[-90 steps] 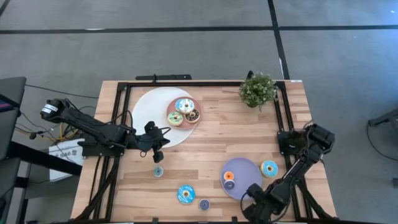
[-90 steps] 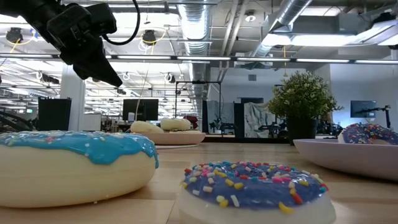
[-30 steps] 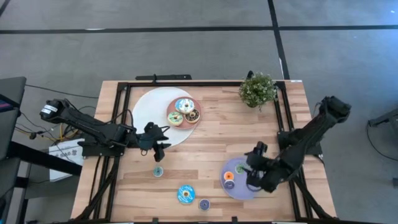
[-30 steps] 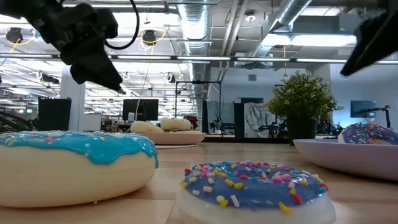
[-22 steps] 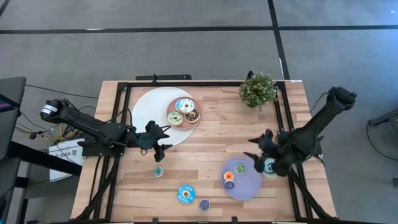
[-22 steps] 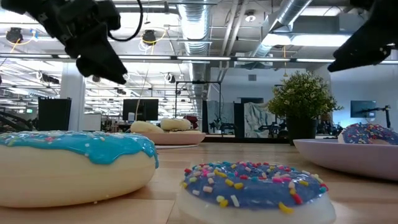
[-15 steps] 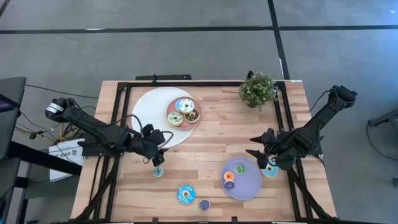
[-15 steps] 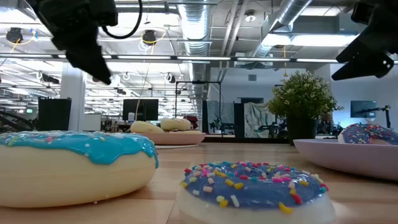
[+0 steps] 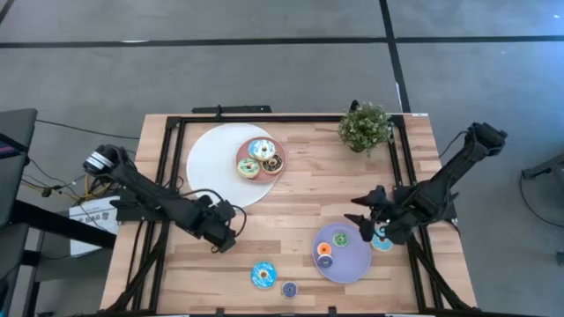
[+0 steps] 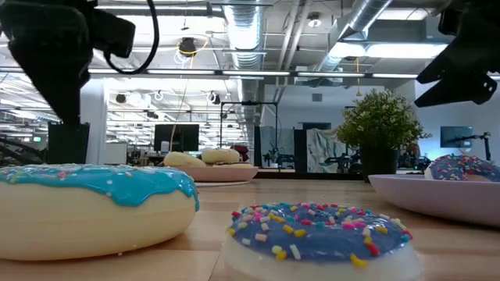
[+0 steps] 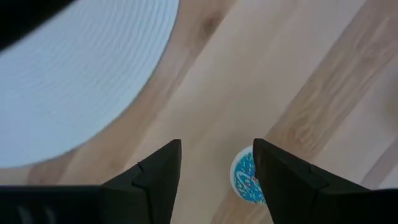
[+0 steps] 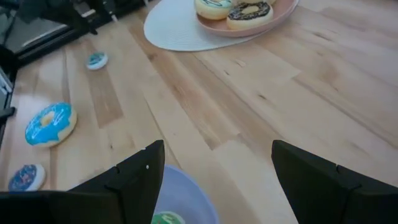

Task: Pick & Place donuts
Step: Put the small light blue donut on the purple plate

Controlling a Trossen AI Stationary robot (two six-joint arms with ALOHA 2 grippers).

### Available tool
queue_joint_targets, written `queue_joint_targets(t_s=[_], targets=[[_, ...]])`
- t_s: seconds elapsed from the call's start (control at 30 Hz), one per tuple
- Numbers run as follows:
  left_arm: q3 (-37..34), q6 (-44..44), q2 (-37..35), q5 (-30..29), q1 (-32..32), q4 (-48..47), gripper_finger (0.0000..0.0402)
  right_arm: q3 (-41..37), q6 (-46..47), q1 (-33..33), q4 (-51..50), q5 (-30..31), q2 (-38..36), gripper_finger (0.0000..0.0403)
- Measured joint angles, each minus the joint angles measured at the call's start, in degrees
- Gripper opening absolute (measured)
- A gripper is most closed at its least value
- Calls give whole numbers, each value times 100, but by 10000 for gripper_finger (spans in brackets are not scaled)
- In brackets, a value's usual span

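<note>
My left gripper (image 9: 225, 236) hangs open low over the table's near left, fingers pointing down. A small teal donut (image 11: 244, 183) lies on the wood just below them, partly behind one finger; the high view hides it. My right gripper (image 9: 366, 211) is open and holds nothing, above the far right rim of the lavender plate (image 9: 352, 262). That plate carries an orange donut (image 9: 323, 249), a green donut (image 9: 340, 238) and a purple donut (image 9: 325, 261). A teal donut (image 9: 381, 240) lies beside it. A big blue donut (image 9: 263, 275) and a small purple donut (image 9: 289, 288) lie near the front edge.
A pink plate (image 9: 280, 167) with three donuts sits on a large white plate (image 9: 211, 163) at the far left. A potted plant (image 9: 366, 126) stands at the far right. A black frame (image 9: 264, 116) runs along the table's edges. Bare wood lies in the middle.
My left gripper has gone toward the table's near edge and down, from beside the white plate to over the small teal donut. My right arm has swung toward the table's far edge, from over the lavender plate to its far right rim, and then held still.
</note>
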Motion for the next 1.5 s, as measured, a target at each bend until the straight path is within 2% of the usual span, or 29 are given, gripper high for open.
queue_joint_targets(t_s=[0.2, 0.43, 0.77, 0.97, 1.07, 1.2, 1.27, 1.5], targets=[[-4, -186, 66, 191, -125, -8, 185, 2, -78, -148, 120, -39, 374, 286], [-4, -881, 66, 125, -113, 6, 189, 2, 9, -370, 107, -316, 767, 286], [-7, -751, 62, 5, -106, 27, 268, 2, -35, -509, 63, -313, 854, 286], [-9, -886, 79, 13, -147, 448, 309, 2, -34, -494, 0, -317, 854, 286], [-7, -1123, 329, 41, -223, 554, 313, 2, -34, -494, -21, -330, 854, 286], [-11, -1349, 995, 734, -264, 577, 307, 2, -32, -494, -22, -418, 854, 286], [-11, -1417, 1296, 904, -297, 658, 305, 2, -32, -494, -26, -454, 854, 286], [20, -1328, 1697, 1084, -331, 1115, 304, 2, -32, -494, -15, -459, 854, 286]])
